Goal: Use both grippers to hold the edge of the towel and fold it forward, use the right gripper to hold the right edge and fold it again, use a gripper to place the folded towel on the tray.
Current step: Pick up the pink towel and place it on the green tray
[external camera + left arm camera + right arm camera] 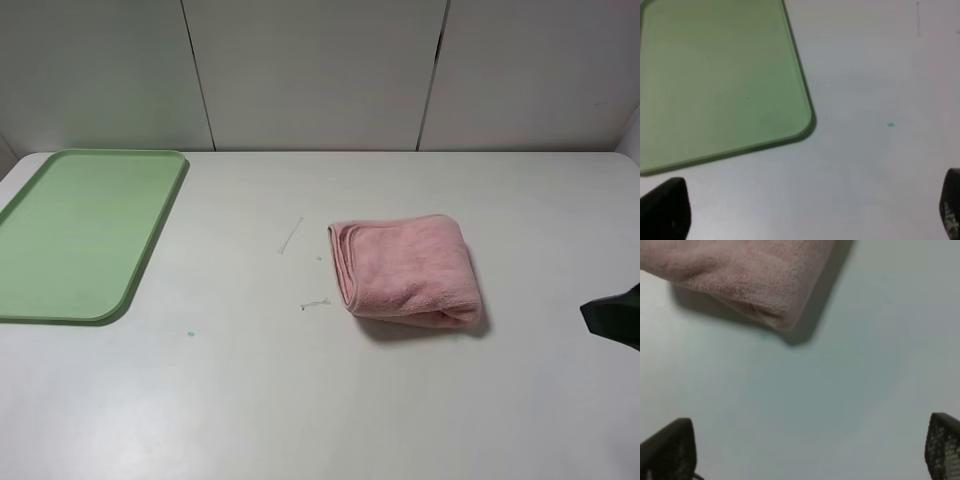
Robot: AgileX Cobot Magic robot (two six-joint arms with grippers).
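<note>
Towel [405, 270]: folded into a thick pink bundle, lying on the white table [300, 400], not on the tray [85, 235]. Its layered edges [342, 265] face the tray side, and the rounded fold faces my right arm. Towel and tray are well apart, with table surface between them.

Right gripper [805, 450]: my two black fingers [667, 450] stand wide apart and I hold nothing. The gripper hovers over the table. One rounded corner of the towel lies ahead of my fingertips, off toward one finger's side. It is clear of both fingers, so there is no contact. The towel throws a dark shadow on the table on the side facing this gripper. From the high camera only a dark tip of this arm shows, at the frame's border. It sits beside the towel on its fold side, near it but apart.

Left gripper [807, 207]: fingers likewise spread wide, nothing clamped, nothing touched. Table surface lies between them. The light green tray's rounded corner sits ahead of this gripper, toward one finger's side and apart from it. A small green speck [890, 125] marks the table ahead toward the other finger, near that tray corner but clear of it.

Surface: faint scratch marks [291, 235] show on the table between towel and tray, nearer the towel.
</note>
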